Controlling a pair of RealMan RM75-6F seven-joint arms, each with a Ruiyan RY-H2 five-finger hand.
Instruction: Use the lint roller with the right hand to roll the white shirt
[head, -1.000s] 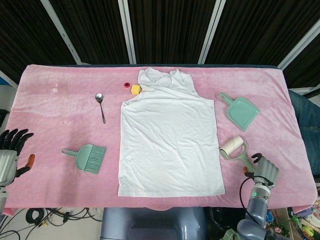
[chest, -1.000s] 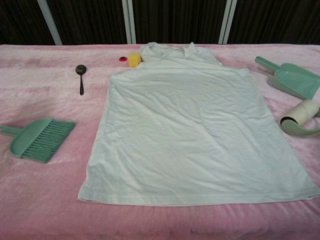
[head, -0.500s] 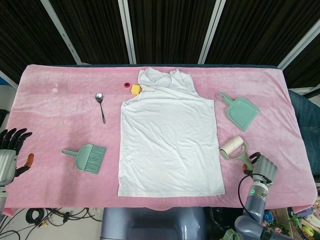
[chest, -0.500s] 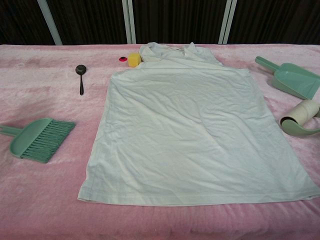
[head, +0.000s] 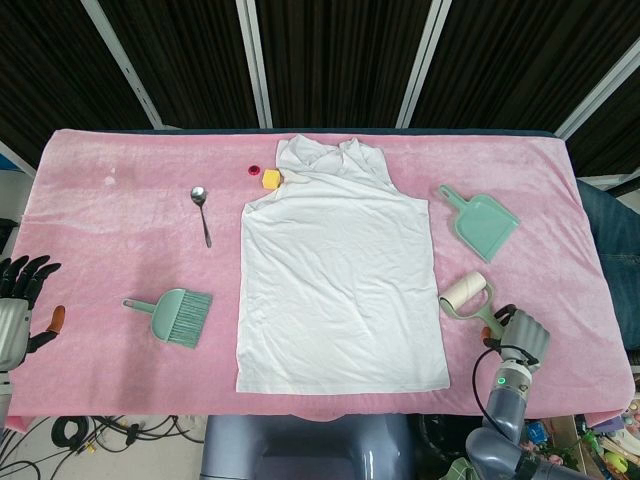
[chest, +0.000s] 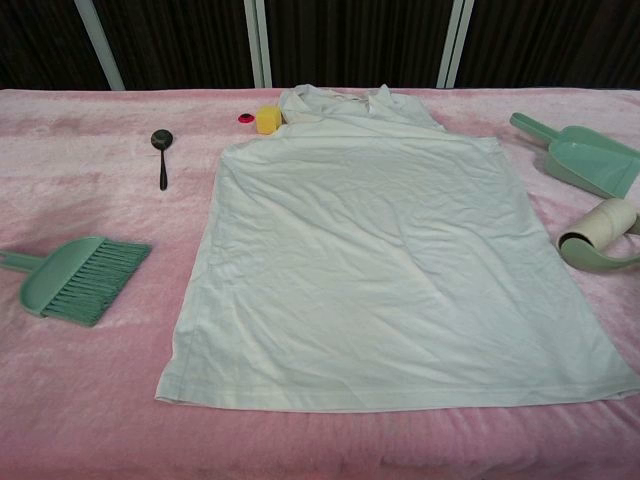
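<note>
1. Right of the shirt's lower edge lies the lint roller (head: 466, 297), a white paper cylinder in a green plastic frame; the right hand (head: 523, 337) curls around its handle end.
2. White shirt (head: 338, 281), soft and faintly wrinkled, lies flat mid-table.
3. Since a second ago, the right hand has crept closer; the left hand (head: 17, 306), fingers spread and empty, has stayed at about the same height.
4. Plush pink cloth (head: 120, 230) covers the table, backed by dark slatted panels.
</note>
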